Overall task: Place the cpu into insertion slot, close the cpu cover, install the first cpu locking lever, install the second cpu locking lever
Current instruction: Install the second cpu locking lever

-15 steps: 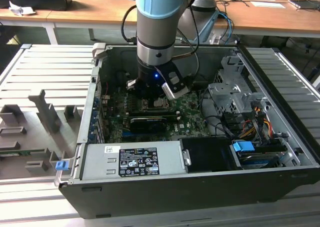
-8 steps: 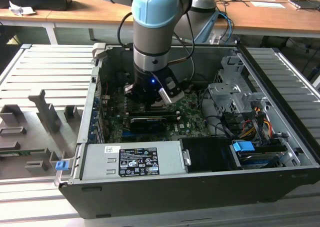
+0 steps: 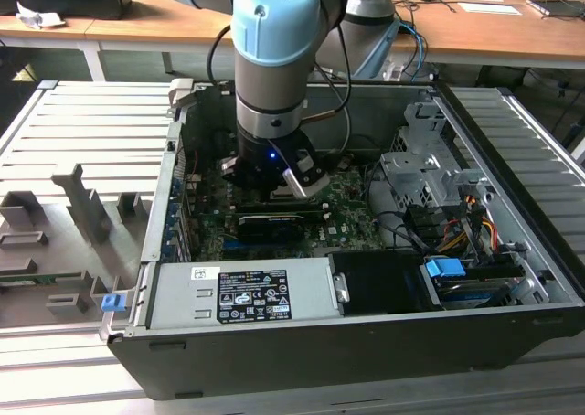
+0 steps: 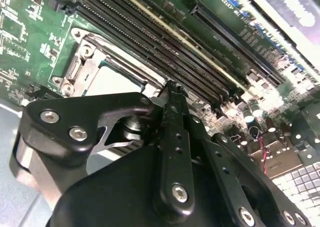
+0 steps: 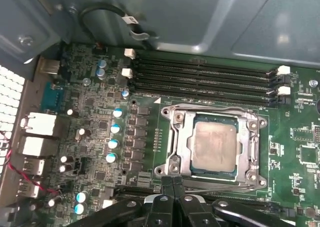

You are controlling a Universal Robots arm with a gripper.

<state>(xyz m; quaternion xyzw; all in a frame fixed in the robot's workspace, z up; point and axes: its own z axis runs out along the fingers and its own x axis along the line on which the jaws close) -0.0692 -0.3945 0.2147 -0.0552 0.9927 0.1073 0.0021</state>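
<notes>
- Cpu (image 5: pixel 215 146) is sitting in the insertion slot (image 5: pixel 248 148) on the green motherboard (image 5: pixel 295 184), its pale top showing through the window of the cpu cover (image 5: pixel 185 146), which is lying flat over it in the first wrist view.
- By that, the first two steps are looking done, and the work is standing at the locking levers; I am judging this from how flat the frame is lying.
- One thin lever wire (image 5: pixel 215 187) is running along the socket edge nearest the gripper; whether it is latched I cannot tell.
- Gripper (image 5: pixel 173 183) is hovering just beside that edge, its two fingertips (image 5: pixel 179 184) pressed together with nothing between them.
- In the second wrist view the gripper (image 4: pixel 172 89) is sitting just over the socket rim, near the memory slots (image 4: pixel 150 42).
- A lever move here is calling for a narrow tip set against the wire, pushing it down and sideways under its hook without scraping the board.
- Counting: one cpu, one cover, one socket, more than four long memory slots, one arm (image 3: pixel 274 31), one open computer case (image 3: pixel 512 296).
</notes>
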